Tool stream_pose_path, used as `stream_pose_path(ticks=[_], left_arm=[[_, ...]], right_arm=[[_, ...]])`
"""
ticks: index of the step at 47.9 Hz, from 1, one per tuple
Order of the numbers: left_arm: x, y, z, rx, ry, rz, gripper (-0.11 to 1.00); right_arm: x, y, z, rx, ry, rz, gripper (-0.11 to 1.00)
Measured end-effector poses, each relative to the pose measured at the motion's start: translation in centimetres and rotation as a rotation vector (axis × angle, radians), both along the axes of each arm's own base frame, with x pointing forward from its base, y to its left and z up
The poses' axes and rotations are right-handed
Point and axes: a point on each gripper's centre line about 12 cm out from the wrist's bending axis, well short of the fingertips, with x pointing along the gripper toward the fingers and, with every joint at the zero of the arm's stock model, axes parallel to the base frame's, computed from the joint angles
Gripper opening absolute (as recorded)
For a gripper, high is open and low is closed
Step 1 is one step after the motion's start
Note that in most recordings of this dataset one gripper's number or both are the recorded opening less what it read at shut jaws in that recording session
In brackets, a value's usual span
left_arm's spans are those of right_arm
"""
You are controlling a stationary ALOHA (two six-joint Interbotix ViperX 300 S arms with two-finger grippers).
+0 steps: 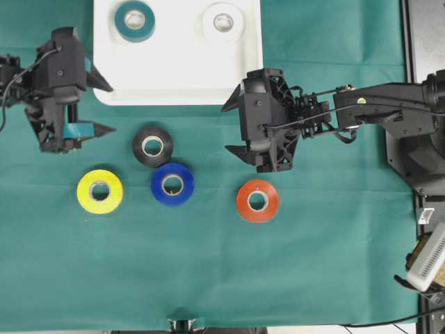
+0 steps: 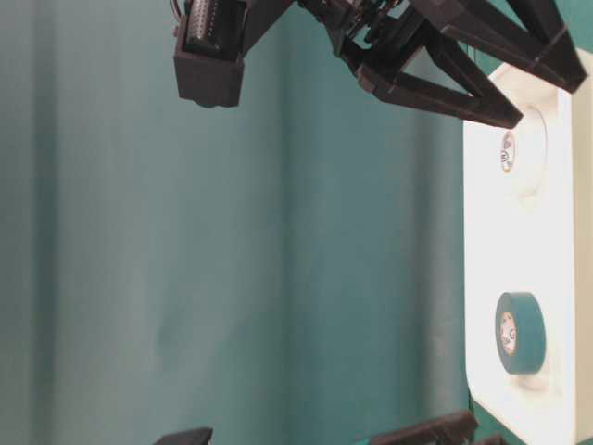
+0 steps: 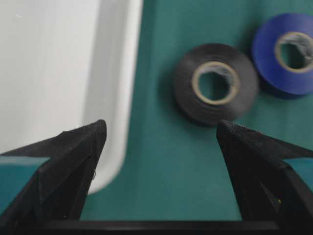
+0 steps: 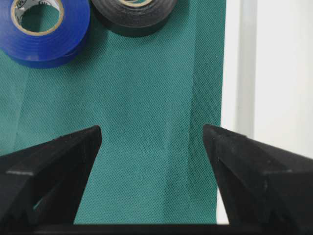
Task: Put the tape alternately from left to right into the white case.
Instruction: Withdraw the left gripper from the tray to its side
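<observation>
Left gripper and right gripper: both spread wide, empty. Teal roll and white roll lie in the white case; black roll, blue roll, yellow roll and red roll rest on the green cloth.

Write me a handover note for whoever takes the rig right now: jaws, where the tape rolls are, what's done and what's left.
Left gripper: jaws open, empty, over the green cloth beside the case's lower left corner.
Right gripper: jaws open, empty, just below the case's lower right corner.
Large shallow white plastic case: holds the teal tape roll and the white tape roll, lying flat and apart.
On the cloth, all flat: black tape roll, blue tape roll touching or nearly touching it, yellow tape roll, red-orange tape roll.
Done: two rolls placed. Left: four. The black roll lies nearest the left gripper.
</observation>
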Motion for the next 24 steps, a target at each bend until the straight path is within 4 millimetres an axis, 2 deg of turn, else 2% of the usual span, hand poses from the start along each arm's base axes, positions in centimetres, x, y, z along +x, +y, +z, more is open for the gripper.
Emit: stream_pose_path(ticks=[8, 24], left_arm=[[-0.67, -0.93, -0.11, -0.013, 0.001, -0.02, 1.0], [-0.84, -1.11, -0.18, -0.013, 0.003, -0.026, 1.0]], right_arm=[[0.0, 0.0, 0.0, 0.001, 0.0, -0.001, 0.84], [0.01, 0.01, 0.01, 0.0, -0.001, 0.0, 0.84]])
